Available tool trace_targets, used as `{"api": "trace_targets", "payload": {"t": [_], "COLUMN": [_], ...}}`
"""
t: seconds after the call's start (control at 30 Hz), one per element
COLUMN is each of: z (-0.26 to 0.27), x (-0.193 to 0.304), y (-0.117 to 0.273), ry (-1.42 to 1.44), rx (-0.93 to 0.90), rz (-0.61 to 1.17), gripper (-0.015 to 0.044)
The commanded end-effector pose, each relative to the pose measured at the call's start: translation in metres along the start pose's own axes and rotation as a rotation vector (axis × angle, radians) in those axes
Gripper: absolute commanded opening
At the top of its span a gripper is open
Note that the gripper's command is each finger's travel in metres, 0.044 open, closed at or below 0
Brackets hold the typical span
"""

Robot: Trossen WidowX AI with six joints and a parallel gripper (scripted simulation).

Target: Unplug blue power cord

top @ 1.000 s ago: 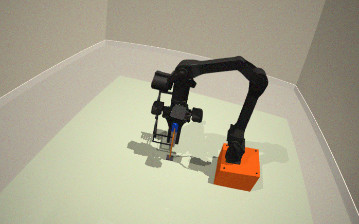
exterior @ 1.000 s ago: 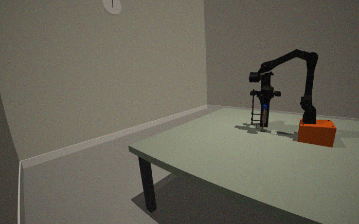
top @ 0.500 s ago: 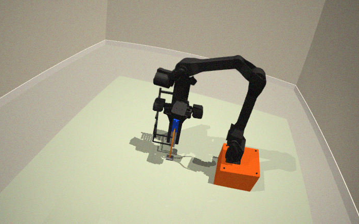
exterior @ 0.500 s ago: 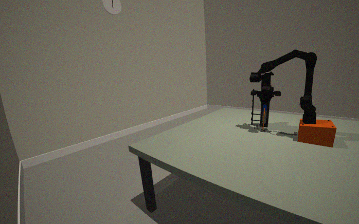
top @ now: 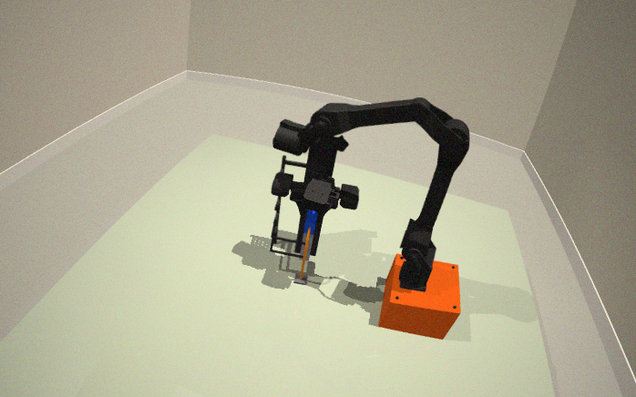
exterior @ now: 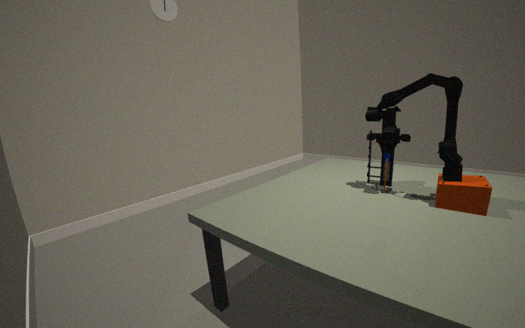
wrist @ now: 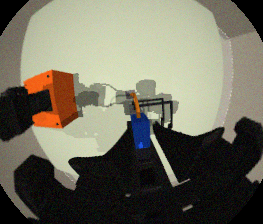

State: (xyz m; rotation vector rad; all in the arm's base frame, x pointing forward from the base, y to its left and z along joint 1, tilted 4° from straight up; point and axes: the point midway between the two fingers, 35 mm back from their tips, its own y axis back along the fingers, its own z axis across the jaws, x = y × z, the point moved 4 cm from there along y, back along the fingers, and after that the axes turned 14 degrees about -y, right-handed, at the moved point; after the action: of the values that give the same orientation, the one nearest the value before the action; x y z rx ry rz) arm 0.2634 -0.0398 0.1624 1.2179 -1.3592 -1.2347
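The dark power strip [top: 315, 244] [exterior: 389, 175] stands upright. The blue plug [top: 311, 221] [exterior: 387, 157] [wrist: 141, 132] is at its front, and I cannot tell how deep it sits. An orange cord [top: 305, 257] [exterior: 385, 174] [wrist: 136, 106] runs down from the plug. My gripper [top: 312, 226] [wrist: 142, 128] points down in front of the strip and is part open, its fingers on either side of the plug. In the wrist view a gap shows between the plug and the right finger. The left finger is close beside the plug; contact is unclear.
A thin black frame [top: 278, 211] [exterior: 368, 159] [wrist: 171, 116] stands beside the strip, close to my hand. A small grey piece [top: 300, 281] is at the cord's lower end. My orange base box [top: 424, 286] [exterior: 463, 194] [wrist: 63, 100] stands on the table [top: 211, 320] [exterior: 317, 228].
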Motion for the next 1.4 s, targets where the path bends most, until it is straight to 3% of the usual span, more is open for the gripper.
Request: {"api": "trace_targets", "payload": {"t": [0.0,0.07,0.17,0.5,1.37], "z": [0.001,0.001,0.0,0.001,0.008], "x": [0.0,0.0,0.0,0.0,-0.039], "y": [-0.006,-0.006,-0.003,-0.003,-0.003], "ry": [0.004,0.004,0.0,0.0,0.002], "rx": [-0.005,-0.005,-0.003,-0.003,-0.005], "rz": [-0.004,-0.004,0.0,0.0,-0.005], "gripper": [0.016,0.016,0.0081,0.0,0.0]}}
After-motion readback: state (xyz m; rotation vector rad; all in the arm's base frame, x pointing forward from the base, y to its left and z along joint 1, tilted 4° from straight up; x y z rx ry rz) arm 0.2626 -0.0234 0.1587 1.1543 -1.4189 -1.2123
